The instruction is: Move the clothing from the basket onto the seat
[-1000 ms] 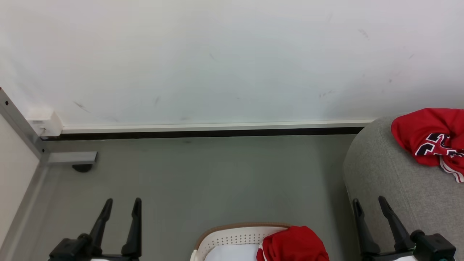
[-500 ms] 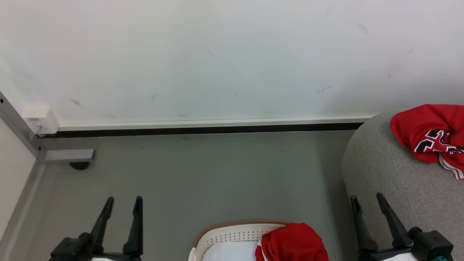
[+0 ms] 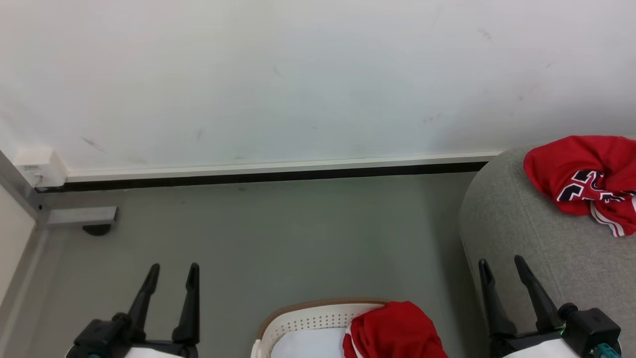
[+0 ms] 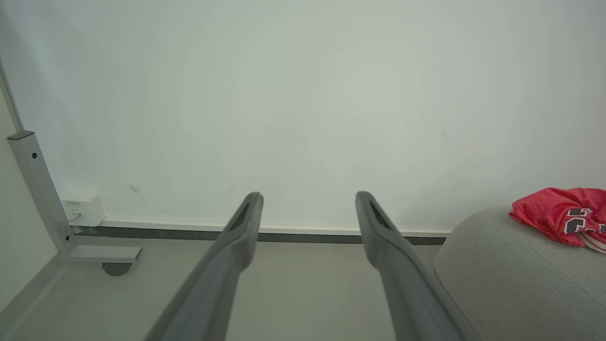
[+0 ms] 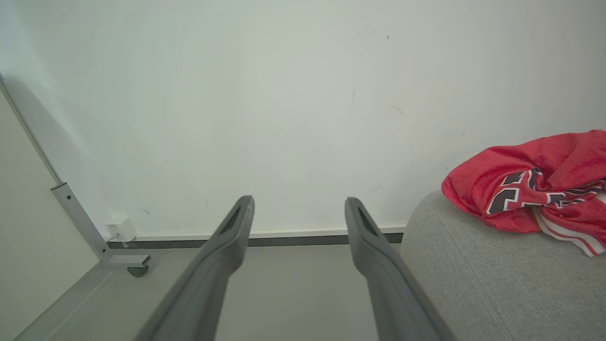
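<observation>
One red garment with navy-and-white numerals [image 3: 586, 181] lies crumpled on the grey seat [image 3: 521, 233] at the right; the same garment [image 5: 530, 189] on the seat [image 5: 473, 274] fills the right of the right wrist view. A second red garment [image 3: 395, 333] is bunched in the white basket [image 3: 308, 318] at the bottom centre. My left gripper [image 3: 174, 268] is open over bare floor, left of the basket. My right gripper [image 3: 499, 263] is open in front of the seat's rounded edge, right of the basket. Both hold nothing.
A white wall with a pale skirting strip [image 3: 278, 166] closes the far side of the grey floor [image 3: 278, 233]. At the left stands a metal frame leg with a dark caster [image 3: 97, 228] and a small white box [image 3: 39, 169] on the wall.
The whole head view has shifted slightly, so the camera moved; the wall, seat and basket sit a little left and higher. Both grippers stay open and keep their places.
</observation>
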Robot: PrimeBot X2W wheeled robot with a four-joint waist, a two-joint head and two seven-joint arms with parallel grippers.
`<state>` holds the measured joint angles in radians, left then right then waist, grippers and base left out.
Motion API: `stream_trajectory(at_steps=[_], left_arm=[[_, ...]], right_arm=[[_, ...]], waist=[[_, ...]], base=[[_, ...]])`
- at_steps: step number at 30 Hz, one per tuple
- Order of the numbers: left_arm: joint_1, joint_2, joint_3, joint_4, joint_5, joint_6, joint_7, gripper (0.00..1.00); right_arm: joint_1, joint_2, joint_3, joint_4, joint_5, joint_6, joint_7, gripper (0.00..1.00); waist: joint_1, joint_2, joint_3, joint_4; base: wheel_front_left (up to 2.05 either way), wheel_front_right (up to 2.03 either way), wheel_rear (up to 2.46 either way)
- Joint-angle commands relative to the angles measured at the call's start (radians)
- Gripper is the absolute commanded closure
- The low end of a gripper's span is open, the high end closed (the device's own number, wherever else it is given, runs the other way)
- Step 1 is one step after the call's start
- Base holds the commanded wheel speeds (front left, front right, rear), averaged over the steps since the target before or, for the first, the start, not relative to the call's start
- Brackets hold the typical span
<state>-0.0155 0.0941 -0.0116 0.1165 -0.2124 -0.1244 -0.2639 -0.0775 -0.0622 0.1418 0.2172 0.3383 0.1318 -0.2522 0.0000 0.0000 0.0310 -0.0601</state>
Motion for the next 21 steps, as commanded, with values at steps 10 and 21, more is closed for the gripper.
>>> stream_trajectory(at_steps=[10, 21], left_arm=[[-0.057, 0.015, -0.020, -0.008, -0.013, -0.007, -0.001, 0.00], [-0.147, 0.071, -0.098, 0.016, -0.038, -0.006, -0.001, 0.00]], right_arm=[[-0.050, 0.000, -0.022, -0.026, -0.018, -0.002, -0.005, 0.00], [-0.108, 0.009, -0.051, -0.063, -0.026, -0.002, -0.012, 0.00]], waist=[[0.0000, 0.0000, 0.081, -0.072], [0.0000, 0.0000, 0.205, -0.156]], base=[[0.00, 0.00, 0.00], [0.00, 0.00, 0.00]])
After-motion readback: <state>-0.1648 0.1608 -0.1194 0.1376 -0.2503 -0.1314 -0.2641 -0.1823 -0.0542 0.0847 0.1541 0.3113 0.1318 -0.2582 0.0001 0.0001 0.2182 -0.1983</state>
